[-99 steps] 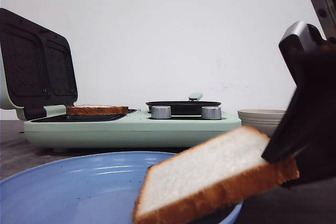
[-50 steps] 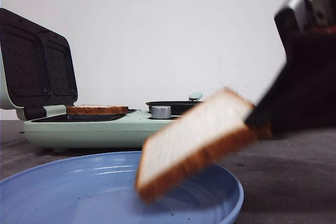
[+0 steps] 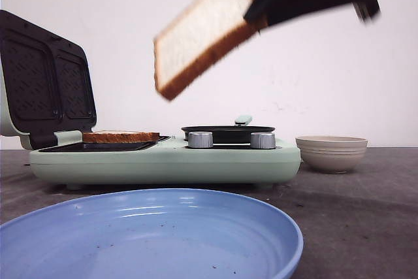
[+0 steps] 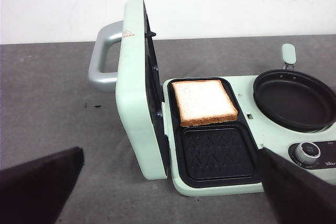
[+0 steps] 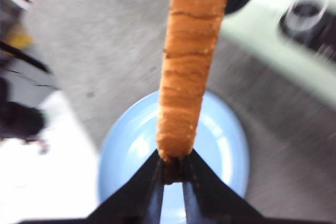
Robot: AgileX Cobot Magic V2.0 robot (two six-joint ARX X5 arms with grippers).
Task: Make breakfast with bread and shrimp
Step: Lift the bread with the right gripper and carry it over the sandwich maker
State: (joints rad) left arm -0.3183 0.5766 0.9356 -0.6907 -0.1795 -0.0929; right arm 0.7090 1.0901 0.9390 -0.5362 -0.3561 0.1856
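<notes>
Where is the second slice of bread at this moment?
In the front view the second slice of bread hangs tilted in the air, pinched at one edge by the right gripper, above the green sandwich maker and beyond the blue plate.

no text on the sandwich maker (image 4: 142, 108) is sharp enough to read
</notes>
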